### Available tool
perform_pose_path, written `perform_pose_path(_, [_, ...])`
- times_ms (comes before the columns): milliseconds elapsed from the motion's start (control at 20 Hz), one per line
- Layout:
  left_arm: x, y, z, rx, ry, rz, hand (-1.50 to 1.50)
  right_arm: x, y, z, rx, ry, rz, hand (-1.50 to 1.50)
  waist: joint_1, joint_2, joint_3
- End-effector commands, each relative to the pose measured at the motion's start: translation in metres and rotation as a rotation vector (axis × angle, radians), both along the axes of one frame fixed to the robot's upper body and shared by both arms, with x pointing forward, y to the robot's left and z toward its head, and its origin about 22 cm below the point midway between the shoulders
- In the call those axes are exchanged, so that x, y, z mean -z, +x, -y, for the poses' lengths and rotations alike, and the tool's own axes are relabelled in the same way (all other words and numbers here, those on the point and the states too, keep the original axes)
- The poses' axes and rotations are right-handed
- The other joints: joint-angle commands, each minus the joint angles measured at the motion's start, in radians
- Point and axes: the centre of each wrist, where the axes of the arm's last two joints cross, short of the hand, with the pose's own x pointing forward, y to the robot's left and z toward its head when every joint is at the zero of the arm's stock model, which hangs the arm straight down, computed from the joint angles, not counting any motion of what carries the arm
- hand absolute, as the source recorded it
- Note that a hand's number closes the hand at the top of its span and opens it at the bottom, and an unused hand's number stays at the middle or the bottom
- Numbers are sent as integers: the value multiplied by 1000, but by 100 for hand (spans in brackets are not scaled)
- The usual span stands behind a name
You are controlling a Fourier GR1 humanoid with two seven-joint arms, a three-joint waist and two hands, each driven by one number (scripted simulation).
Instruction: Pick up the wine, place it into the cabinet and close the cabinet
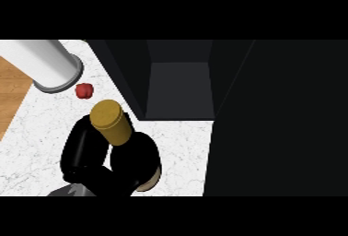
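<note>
The wine bottle [117, 125] has a dull gold top and a black body with a tan label low down. It stands at the lower left of the head view, over the white marble counter [180, 152]. My left hand [85, 154] is curled round its left side and lower body, with the grey wrist at the bottom edge. The hand hides much of the bottle. The open dark cabinet [180, 87] lies just beyond and to the right of the bottle. My right hand does not show.
A tall white cylinder with a grey rim [48, 64] stands at the far left. A small red object [84, 90] lies beside it, just beyond the bottle's top. The dark cabinet door [279, 120] fills the right side. A wooden floor shows past the counter's left edge.
</note>
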Motion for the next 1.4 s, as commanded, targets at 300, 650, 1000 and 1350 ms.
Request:
perform_pose_path(300, [-48, 11, 78, 13, -24, -12, 150, -18, -20, 9, -35, 37, 34, -150, -5, 0, 0])
perform_pose_path(650, [-48, 29, 91, -64, 10, -8, 150, -6, -27, 5, -28, 29, 16, -150, -3, 1, 0])
perform_pose_path(1000, [-62, 40, 113, -93, 30, 11, 150, -8, -35, 13, -38, 22, 13, -150, -7, 0, 0])
perform_pose_path(1350, [-31, 54, 122, -149, 20, 8, 150, -13, -25, 1, -41, 16, 24, -150, -10, 3, -1])
